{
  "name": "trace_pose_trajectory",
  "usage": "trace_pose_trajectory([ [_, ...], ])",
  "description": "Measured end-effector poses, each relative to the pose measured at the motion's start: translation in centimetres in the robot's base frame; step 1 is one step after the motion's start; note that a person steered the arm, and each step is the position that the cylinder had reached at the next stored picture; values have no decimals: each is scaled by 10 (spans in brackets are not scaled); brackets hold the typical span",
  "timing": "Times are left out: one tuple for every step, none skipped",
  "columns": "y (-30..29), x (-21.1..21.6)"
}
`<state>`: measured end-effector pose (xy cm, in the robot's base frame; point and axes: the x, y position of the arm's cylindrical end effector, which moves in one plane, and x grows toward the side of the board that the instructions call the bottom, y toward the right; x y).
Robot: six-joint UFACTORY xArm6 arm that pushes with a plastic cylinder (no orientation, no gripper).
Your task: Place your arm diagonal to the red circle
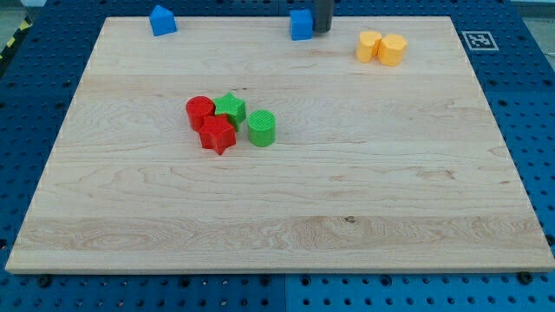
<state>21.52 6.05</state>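
The red circle stands on the wooden board, left of the middle. It touches a red star at its lower right and a green star on its right. A green cylinder stands just right of those. My tip is at the view's top edge, touching the right side of a blue cube. The tip is far up and to the right of the red circle.
A blue house-shaped block sits at the top left of the board. Two yellow blocks sit together at the top right. A black-and-white marker lies off the board's top right corner.
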Motion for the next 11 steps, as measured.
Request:
trace_pose_trajectory([
  [-23, -2],
  [-40, -2],
  [-42, -2],
  [-42, -2],
  [-22, -3],
  [11, -2],
  [12, 15],
  [12, 37],
  [12, 38],
  [12, 39],
  [-21, 63],
])
